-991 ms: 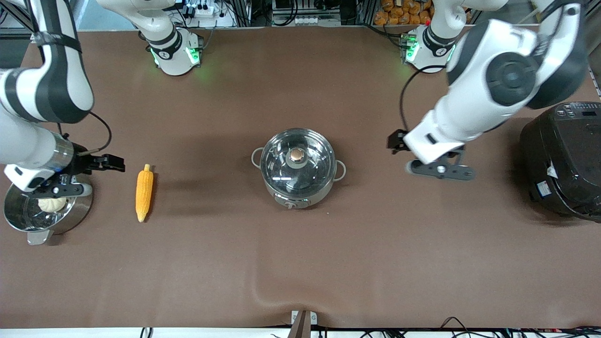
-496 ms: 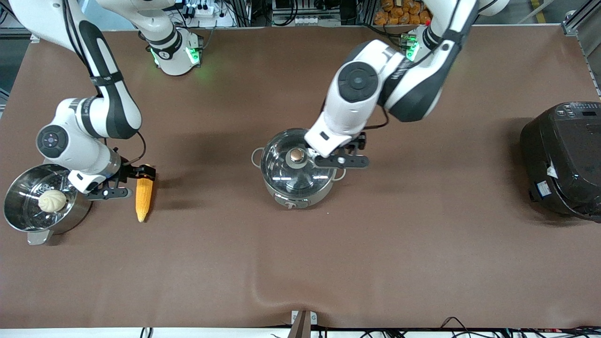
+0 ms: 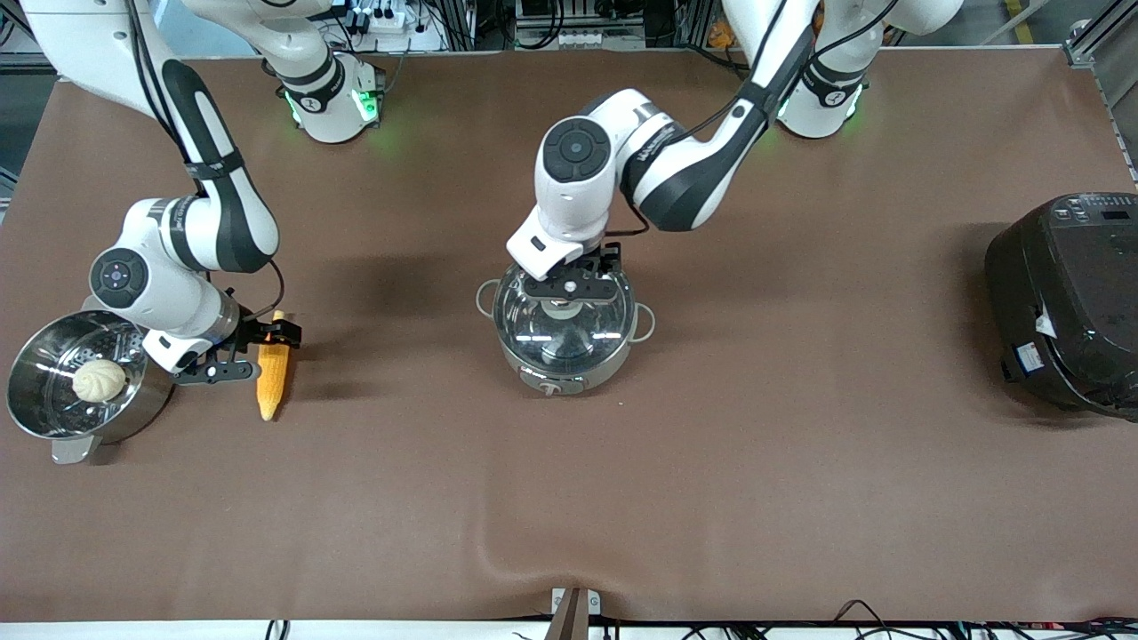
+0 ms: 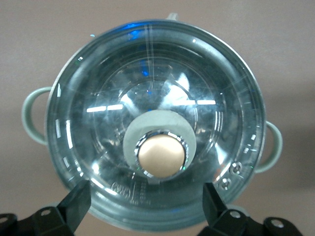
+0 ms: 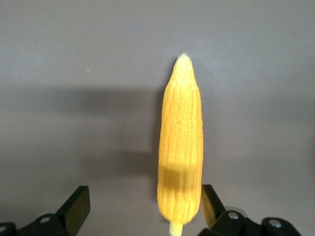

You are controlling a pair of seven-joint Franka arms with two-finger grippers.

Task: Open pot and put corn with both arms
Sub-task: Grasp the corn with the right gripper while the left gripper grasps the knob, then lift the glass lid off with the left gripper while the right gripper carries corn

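Steel pot sits mid-table, glass lid in place. Left gripper hangs over the lid, jaws wide open either side of the copper-coloured knob, not touching it. Corn cob lies on the table beside the steamer pot holding a bun. Right gripper is over the cob, jaws open, one finger just beside it.

A steel steamer stood on the brown worktop at the right arm's end, with a pale bun lying in it. A big black cooker sat at the left arm's end, well apart from the steamer.
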